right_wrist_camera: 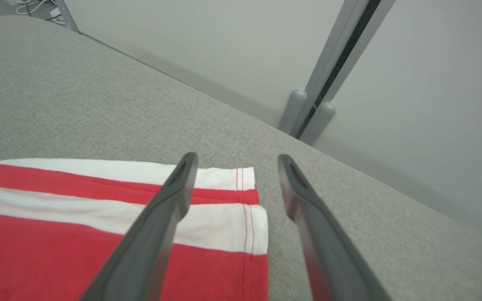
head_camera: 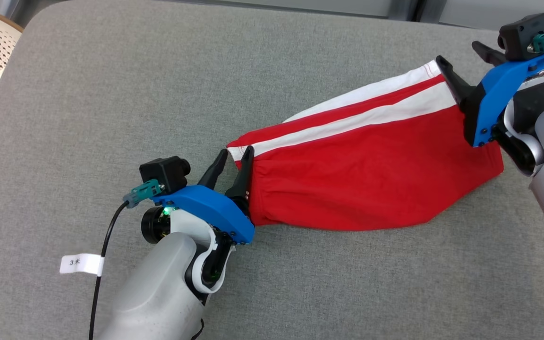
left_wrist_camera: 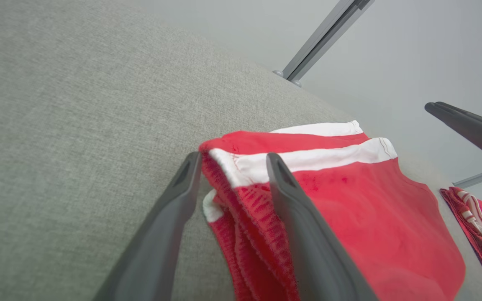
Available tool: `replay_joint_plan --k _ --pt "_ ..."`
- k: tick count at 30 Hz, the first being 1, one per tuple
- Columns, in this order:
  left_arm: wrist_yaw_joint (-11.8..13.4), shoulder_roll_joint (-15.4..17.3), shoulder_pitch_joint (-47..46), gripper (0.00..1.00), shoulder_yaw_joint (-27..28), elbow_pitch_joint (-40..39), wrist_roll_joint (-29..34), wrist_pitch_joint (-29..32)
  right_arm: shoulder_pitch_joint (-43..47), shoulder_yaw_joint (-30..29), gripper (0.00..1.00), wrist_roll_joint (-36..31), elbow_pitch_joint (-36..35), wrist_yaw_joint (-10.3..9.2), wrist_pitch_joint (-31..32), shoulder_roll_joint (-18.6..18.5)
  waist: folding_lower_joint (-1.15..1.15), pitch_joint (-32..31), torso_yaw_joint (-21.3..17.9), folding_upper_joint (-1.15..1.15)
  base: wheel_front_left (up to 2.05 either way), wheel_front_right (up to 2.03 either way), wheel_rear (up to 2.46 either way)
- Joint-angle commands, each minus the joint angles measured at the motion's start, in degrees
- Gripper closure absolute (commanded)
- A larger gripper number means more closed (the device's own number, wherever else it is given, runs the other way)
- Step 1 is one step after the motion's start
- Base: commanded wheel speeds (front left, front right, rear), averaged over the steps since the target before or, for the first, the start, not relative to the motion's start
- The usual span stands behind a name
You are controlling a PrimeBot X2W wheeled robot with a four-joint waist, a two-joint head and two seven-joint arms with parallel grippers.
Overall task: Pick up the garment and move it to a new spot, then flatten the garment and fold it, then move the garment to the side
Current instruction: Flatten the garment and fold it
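Left gripper (head_camera: 237,151), lower left, stands spread astride the waistband of the red garment (head_camera: 371,179); right gripper (head_camera: 457,52), upper right, is spread at its striped hem.

Bright, even light — shadows faint, soft; wrist views warped at edges, foreground blurred.

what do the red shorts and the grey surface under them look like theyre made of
Red shorts: soft knit fabric, probably cotton or polyester jersey, matte. It puckers at the ribbed waistband and shows stitched hems.
Grey surface: woven upholstery-like cloth, matte and flecked, with a fine visible weave. What lies under it can't be told.
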Motion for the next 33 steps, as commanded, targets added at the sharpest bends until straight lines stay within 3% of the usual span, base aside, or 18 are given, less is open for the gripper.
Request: replay_joint_plan --k 1,5,12,17,23,33 --pt "-0.61 0.07 -0.59 0.0 0.32 0.55 -0.14 -0.9 -0.72 0.51 0.0 0.66 1.06 0.01 -0.99 0.32 -0.01 -0.73 -0.06 0.0 0.0 0.0 0.0" --pt "-0.96 0.31 1.46 0.0 0.8 1.32 0.05 -3.92 0.38 0.99 0.0 3.2 3.68 0.01 -2.02 0.88 -0.01 -2.89 -0.02 0.0 0.0 0.0 0.0" --pt "-1.48 2.57 6.87 0.0 3.69 -0.27 2.83 -8.81 4.59 0.55 0.0 8.51 8.88 0.01 2.83 1.36 -0.01 -6.86 0.04 0.0 0.0 0.0 0.0" --pt "-0.39 4.31 11.95 0.0 10.34 -6.12 11.24 -9.11 7.15 -1.32 0.0 10.63 11.99 0.01 3.75 1.2 -0.01 -7.84 1.02 0.0 0.0 0.0 0.0" --pt "-1.11 3.81 16.98 0.0 17.35 -12.44 21.71 -9.15 7.01 -5.07 0.0 11.04 17.43 0.01 1.72 1.39 -0.01 -6.99 2.64 0.0 0.0 0.0 0.0" --pt "-3.95 1.64 18.6 0.0 22.77 -14.88 28.59 -9.16 3.13 -9.13 0.0 10.28 25.64 0.01 -0.07 2.45 -0.01 -3.88 6.0 0.0 0.0 0.0 0.0"
